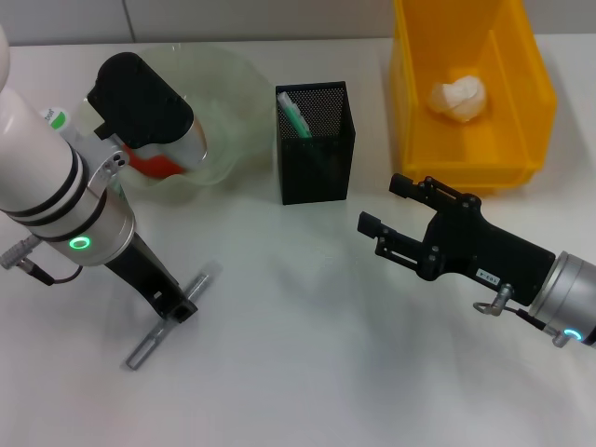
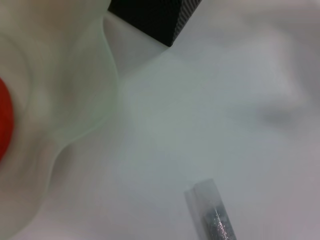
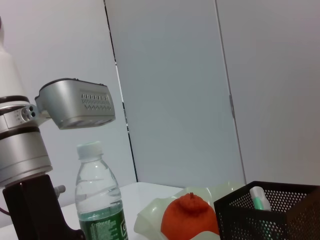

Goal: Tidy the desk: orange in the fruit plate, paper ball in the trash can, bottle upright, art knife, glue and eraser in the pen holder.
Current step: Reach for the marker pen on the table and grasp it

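My left gripper (image 1: 175, 309) is down at the table's front left, partly open around the silver art knife (image 1: 147, 346), which lies slanted low over the table; its end shows in the left wrist view (image 2: 212, 215). The orange (image 1: 156, 166) rests in the pale green fruit plate (image 1: 228, 88), also seen as the orange (image 3: 190, 217). The bottle (image 3: 97, 197) stands upright beside the left arm. The green glue (image 1: 294, 114) stands in the black mesh pen holder (image 1: 315, 177). The paper ball (image 1: 458, 98) lies in the yellow trash can (image 1: 521, 172). My right gripper (image 1: 384, 205) hovers open and holds nothing. The eraser is out of view.
The pen holder stands between the fruit plate and the trash can. White tabletop (image 1: 307, 372) stretches between the two arms. A grey partition wall (image 3: 170, 90) stands behind the desk.
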Controlling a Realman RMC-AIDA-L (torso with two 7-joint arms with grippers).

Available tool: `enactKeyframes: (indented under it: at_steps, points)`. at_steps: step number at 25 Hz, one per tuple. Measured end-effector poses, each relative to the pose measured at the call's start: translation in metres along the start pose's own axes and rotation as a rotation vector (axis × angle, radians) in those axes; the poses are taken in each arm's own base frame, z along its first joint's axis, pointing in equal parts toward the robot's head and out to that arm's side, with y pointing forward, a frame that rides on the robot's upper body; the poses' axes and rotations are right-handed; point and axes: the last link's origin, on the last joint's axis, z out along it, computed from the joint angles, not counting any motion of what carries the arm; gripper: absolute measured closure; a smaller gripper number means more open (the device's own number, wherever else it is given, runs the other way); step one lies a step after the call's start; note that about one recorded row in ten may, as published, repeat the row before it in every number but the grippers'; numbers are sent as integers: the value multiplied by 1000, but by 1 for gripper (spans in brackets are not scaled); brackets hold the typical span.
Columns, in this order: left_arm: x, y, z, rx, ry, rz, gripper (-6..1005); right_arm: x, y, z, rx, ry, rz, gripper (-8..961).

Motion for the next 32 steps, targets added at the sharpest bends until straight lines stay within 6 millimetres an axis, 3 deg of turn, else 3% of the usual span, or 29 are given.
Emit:
enactKeyframes:
  at_steps: [4, 9, 32]
  points:
    - [0, 0, 0, 0, 1, 3, 576, 0, 0, 0, 0, 0, 1, 224]
    - [1, -1, 0, 3, 5, 4, 707, -1, 0, 1, -1, -2, 0, 224]
    - [-1, -4, 6, 6, -1, 2, 706, -3, -2, 4, -5, -2, -6, 223]
